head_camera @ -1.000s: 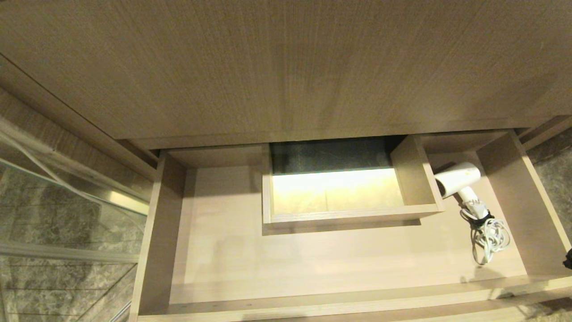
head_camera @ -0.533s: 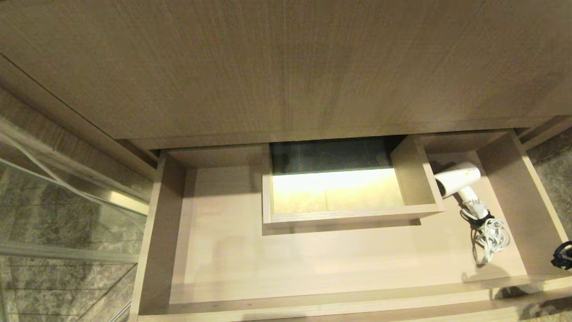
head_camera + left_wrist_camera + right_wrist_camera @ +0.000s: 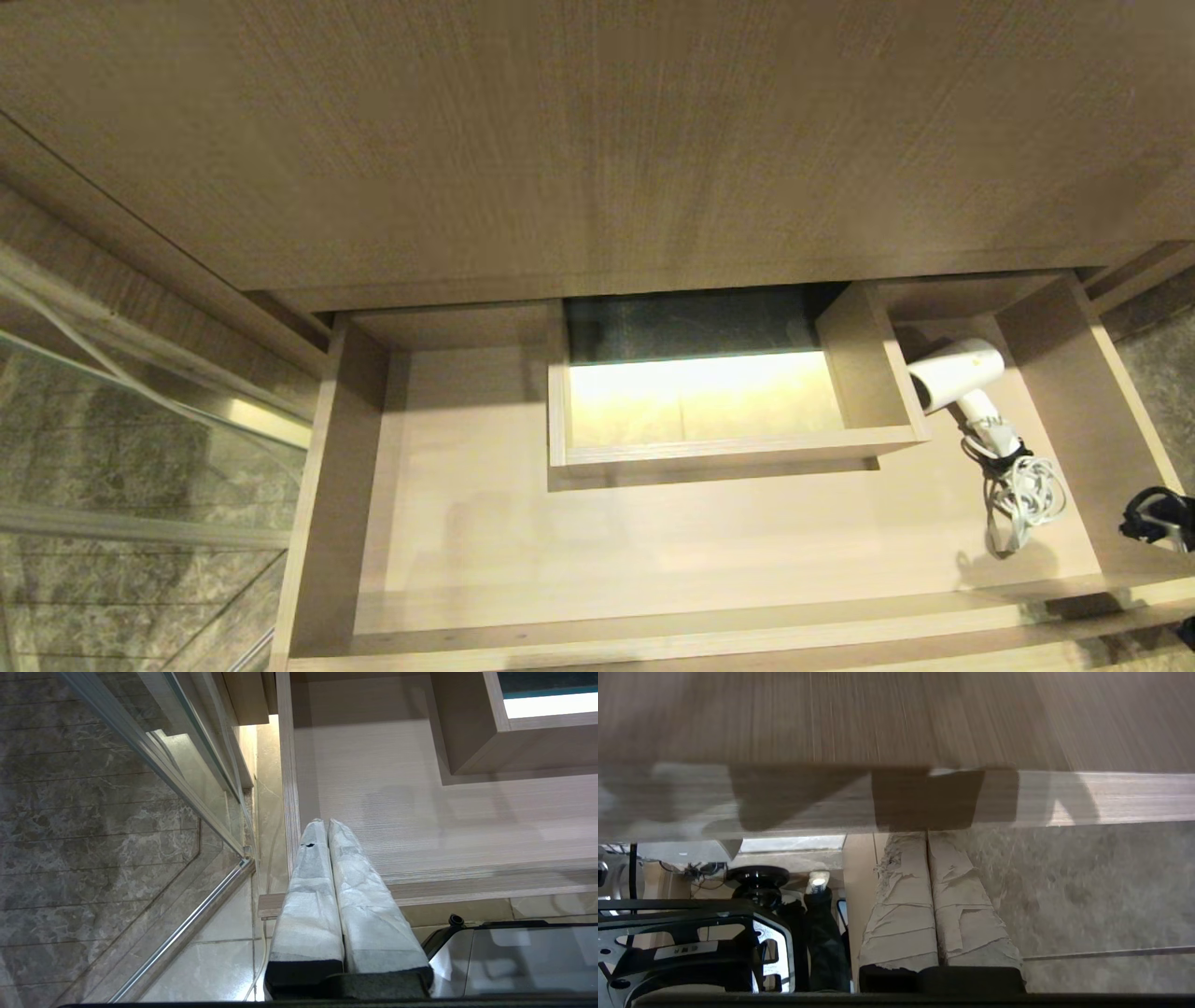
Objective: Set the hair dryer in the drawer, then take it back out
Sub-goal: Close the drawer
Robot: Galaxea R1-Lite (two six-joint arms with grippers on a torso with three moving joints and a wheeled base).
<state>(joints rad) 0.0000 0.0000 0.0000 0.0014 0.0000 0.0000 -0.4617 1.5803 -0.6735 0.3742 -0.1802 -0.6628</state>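
Wood vanity front is filling the upper head view, w/ marble floor [image 3: 112, 597] and glass panel [image 3: 140, 448] sitting at far left. Left gripper [image 3: 327, 823] is hanging parked near the drawer's left front corner, padded fingers [image 3: 308, 891] pressed together, holding nothing. Drawer [image 3: 448, 523] is standing pulled open, boxed cutout [image 3: 719, 411] glowing mid-back. Dryer [image 3: 957, 373] is lying on the drawer floor just right of the cutout, cord [image 3: 1022, 495] bundled toward the front. Right gripper [image 3: 927, 835] is hovering by the drawer's front right corner, fingers closed tight, empty, apart from the dryer; its arm [image 3: 1158, 518] is showing at the head view's right edge.
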